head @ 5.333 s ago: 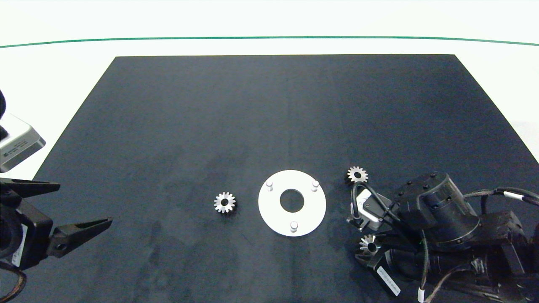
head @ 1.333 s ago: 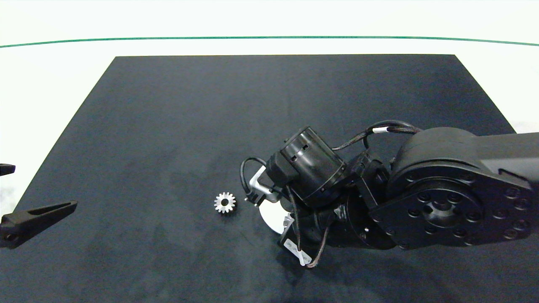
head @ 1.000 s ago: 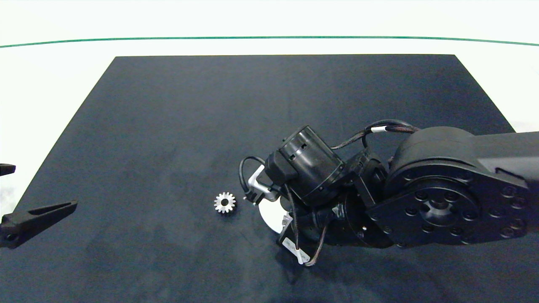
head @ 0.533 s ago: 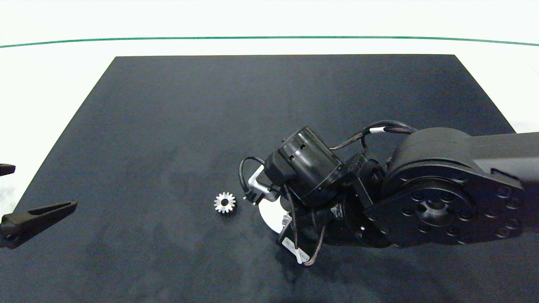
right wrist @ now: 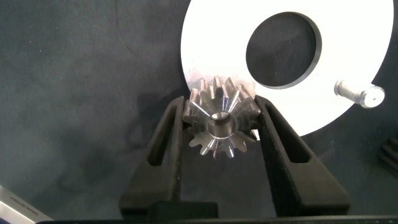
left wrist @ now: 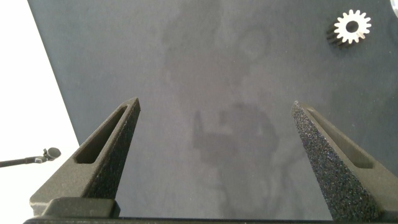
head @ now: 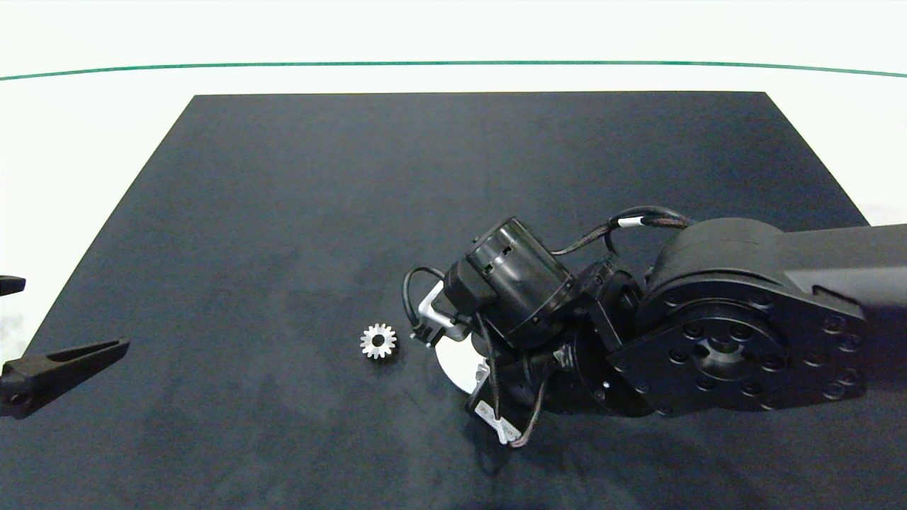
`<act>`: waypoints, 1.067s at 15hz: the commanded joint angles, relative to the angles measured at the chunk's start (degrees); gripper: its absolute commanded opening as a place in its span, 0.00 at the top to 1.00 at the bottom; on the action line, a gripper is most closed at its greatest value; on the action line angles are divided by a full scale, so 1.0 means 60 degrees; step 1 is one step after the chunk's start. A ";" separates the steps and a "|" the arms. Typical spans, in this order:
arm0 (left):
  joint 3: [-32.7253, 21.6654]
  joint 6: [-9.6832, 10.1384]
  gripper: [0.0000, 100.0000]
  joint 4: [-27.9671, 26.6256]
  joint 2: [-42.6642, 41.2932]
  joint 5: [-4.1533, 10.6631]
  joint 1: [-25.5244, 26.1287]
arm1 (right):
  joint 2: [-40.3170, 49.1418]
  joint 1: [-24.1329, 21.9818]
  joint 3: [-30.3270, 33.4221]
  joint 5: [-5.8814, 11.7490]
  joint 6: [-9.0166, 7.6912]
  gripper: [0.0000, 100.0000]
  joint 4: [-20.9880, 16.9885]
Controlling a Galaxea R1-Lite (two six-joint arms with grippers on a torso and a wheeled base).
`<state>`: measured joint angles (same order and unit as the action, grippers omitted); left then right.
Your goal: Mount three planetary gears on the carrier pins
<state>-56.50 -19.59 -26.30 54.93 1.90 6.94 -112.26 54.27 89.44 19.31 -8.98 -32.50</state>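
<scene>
My right gripper (right wrist: 221, 115) is shut on a silver planetary gear (right wrist: 217, 142) at the rim of the white carrier disc (right wrist: 211, 37). A grey pin end shows in the gear's bore. Another carrier pin (right wrist: 364, 94) stands bare beyond the disc's central hole. In the head view the right arm (head: 638, 326) covers most of the disc (head: 457, 363), and its fingers are hidden. A second gear (head: 378, 341) lies flat on the mat left of the disc, also seen as the gear (left wrist: 352, 27) in the left wrist view. My left gripper (left wrist: 216, 106) is open and idle at the mat's left edge.
The black mat (head: 354, 198) covers the white table. The right arm's bulk spans the mat's right front quarter. A green line (head: 453, 64) runs across the table at the back.
The right arm has carried a gear from the disc's right side over onto the disc. In the last second its wrist has sunk slightly. The left arm has risen a little.
</scene>
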 commanded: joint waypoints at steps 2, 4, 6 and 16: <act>-0.0002 -0.0016 0.00 -0.0027 0.0000 0.0005 0.0001 | 0.0004 0.0007 0.0034 0.0019 -0.0011 0.00 -0.0033; -0.0002 -0.0016 0.00 -0.0027 0.0000 0.0005 0.0001 | 0.0019 0.0007 0.0049 0.0019 -0.0011 0.00 -0.0047; -0.0031 -0.0016 0.00 -0.0027 -0.0015 0.0005 0.0001 | 0.0415 0.0007 0.0020 0.0019 0.0003 0.00 -0.0106; -0.0134 -0.0016 0.00 -0.0129 -0.0132 -0.0009 0.0030 | 0.3359 -0.3728 -0.0127 -0.0743 -0.0187 0.00 -0.1263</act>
<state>-57.31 -19.57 -26.87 54.16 1.82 7.11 -92.61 36.38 88.20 16.45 -9.70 -39.79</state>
